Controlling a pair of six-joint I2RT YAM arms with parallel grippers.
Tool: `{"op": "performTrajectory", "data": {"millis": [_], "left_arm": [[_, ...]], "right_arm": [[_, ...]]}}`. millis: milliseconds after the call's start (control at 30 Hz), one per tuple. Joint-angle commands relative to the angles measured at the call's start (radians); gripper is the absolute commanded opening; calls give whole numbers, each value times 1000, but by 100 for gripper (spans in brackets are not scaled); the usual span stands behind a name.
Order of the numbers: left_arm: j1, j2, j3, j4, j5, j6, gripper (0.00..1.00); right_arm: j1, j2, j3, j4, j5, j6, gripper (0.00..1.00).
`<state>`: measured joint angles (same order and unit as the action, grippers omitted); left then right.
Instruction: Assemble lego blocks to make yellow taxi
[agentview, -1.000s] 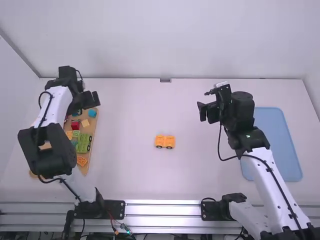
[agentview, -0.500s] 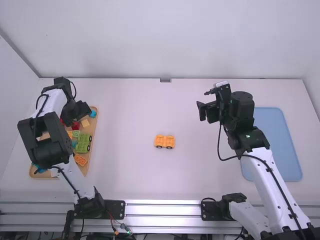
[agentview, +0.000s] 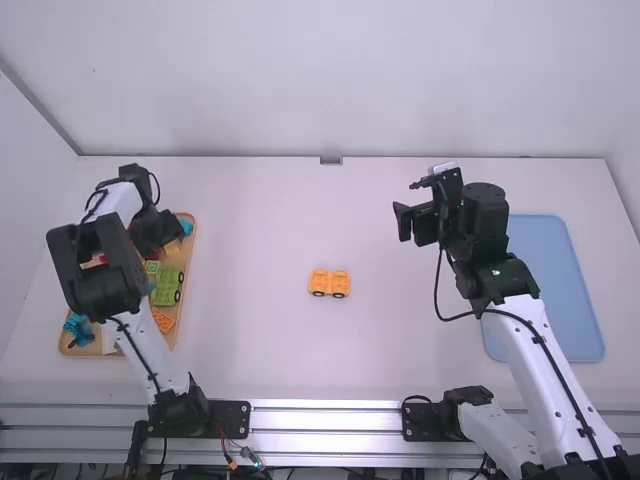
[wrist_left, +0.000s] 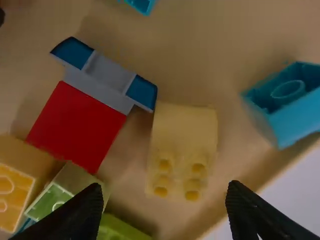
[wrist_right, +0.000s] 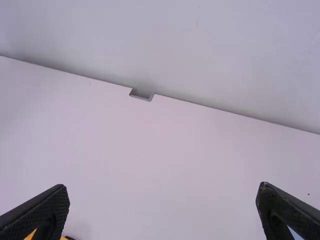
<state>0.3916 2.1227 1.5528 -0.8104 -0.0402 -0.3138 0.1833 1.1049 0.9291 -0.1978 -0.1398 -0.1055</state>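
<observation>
"High view: where's the yellow toy car (agentview: 329, 284)?"
"Right of the wooden tray (agentview: 189, 252). Left gripper (agentview: 170, 232)'s over the tray, fingers apart."
"Right gripper (agentview: 404, 222)?"
"Well right of the tray, fingers spread."

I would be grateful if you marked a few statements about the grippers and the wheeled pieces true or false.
1. The yellow-orange wheeled piece stands on the table between the two arms. True.
2. The green wheeled piece lies in the blue tray. False: the green wheeled piece lies in the wooden tray.
3. The left gripper is open above the wooden tray. True.
4. The right gripper is shut on a red block. False: the right gripper is open and empty.
</observation>
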Motion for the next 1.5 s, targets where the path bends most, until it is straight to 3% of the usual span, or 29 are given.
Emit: {"op": "performTrajectory", "data": {"millis": [0,200,267,567,633,733,867,967,1133,1367,1467], "left_arm": [[-6,28,-5,2,-31,11,63],[-5,37,-18,39,-26,10,54],[-5,37,-32,51,-24,3,44],[-4,37,-61,63,-25,-11,41],[-6,37,-61,66,-29,-11,33],[-4,36,-37,59,-28,-11,12],[-7,35,38,-9,-32,-11,2],[-5,34,92,-74,-33,-31,2],[-42,-3,154,-194,-183,-292,2],[-174,-119,119,-227,-190,-459,2],[-286,-195,38,-171,-187,-514,2]], "right_arm": [[1,-13,25,4,-2,5,99],[2,-13,25,4,-2,5,98],[1,-13,25,4,-2,5,99],[1,-13,25,3,-2,4,99],[1,-13,25,3,-2,4,99],[1,-13,25,3,-2,5,98],[1,-13,25,3,-2,5,99],[1,-13,25,3,-2,5,99],[1,-13,25,3,-3,5,99],[1,-13,25,2,-2,5,99],[1,-13,25,-5,-2,5,99]]}}
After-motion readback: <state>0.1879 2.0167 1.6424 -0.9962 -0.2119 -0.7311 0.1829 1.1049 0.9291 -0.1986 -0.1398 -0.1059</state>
